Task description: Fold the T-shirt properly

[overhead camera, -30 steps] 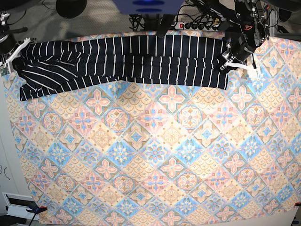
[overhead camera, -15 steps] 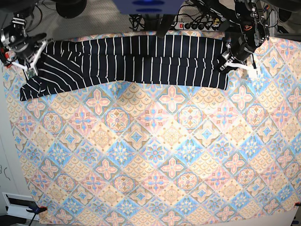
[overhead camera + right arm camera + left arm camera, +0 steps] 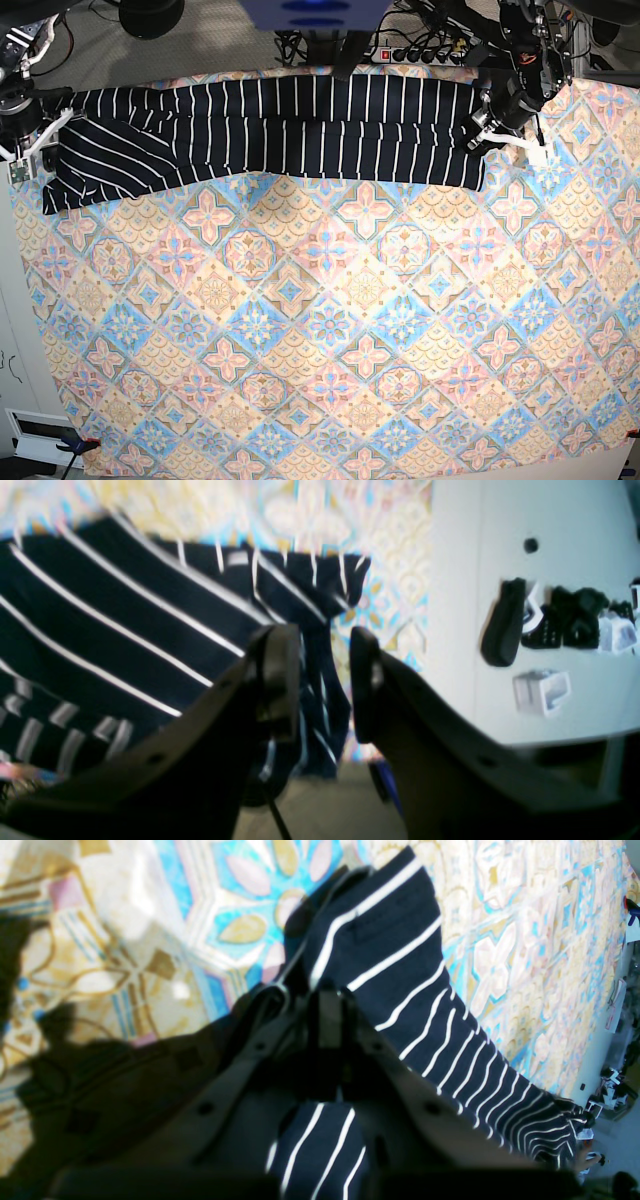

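Lying in a long folded band along the far edge of the tablecloth (image 3: pixel 330 330), the T-shirt (image 3: pixel 300 125) stretches nearly the full width of the base view, dark navy with thin white stripes, its lower edge running roughly straight from one arm to the other. At that view's left end the fabric widens into a slanted flap whose stripes run diagonally, reaching the cloth's left border

The left gripper (image 3: pixel 327 1005) sits at the shirt's end on the base view's right side (image 3: pixel 492 128), its jaws pressed together on the T-shirt; the wrist view shows striped fabric coming out past the tips toward a corner and more of it below between the finger bases. That corner lies flat on the floral tile pattern

The right gripper (image 3: pixel 325 680) is at the opposite end (image 3: pixel 30 150), beside the slanted flap. Its jaws stand apart with a clear gap between them, and through the gap a bunched, hanging fold of the shirt shows behind; whether the pads touch it cannot be told. Beyond it the cloth's edge meets a pale surface (image 3: pixel 500 630) carrying small dark and white parts
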`<action>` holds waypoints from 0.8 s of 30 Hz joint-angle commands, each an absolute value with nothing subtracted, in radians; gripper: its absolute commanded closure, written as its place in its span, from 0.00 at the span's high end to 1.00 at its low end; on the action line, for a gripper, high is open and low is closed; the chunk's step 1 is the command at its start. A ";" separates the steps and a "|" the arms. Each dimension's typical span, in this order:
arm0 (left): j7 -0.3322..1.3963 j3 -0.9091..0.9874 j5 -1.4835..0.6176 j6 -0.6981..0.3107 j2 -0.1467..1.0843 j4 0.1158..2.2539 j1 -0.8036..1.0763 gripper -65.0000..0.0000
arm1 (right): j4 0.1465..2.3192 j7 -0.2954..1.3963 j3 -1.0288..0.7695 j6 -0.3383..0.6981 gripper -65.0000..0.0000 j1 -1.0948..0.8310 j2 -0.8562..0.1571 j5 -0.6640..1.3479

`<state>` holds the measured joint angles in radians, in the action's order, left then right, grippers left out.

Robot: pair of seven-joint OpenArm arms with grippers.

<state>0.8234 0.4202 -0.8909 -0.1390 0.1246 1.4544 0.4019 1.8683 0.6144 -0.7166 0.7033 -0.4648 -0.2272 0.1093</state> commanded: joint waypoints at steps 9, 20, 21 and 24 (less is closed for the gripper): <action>0.823 0.424 -0.863 -0.117 0.134 1.457 0.410 0.00 | 1.897 0.595 -0.593 0.698 0.26 -0.506 -0.246 0.206; 0.828 0.424 -0.857 -0.117 0.142 1.457 0.415 0.00 | 1.702 0.667 -0.288 0.698 0.03 -0.426 -0.297 0.087; 0.828 0.424 -0.857 -0.117 0.150 1.457 0.415 0.01 | 1.684 0.667 -0.277 0.698 0.03 -0.417 -0.297 0.070; 0.839 0.423 -0.857 -0.114 0.163 1.457 0.426 0.11 | 1.638 0.665 -0.251 0.698 0.03 -0.390 -0.295 0.033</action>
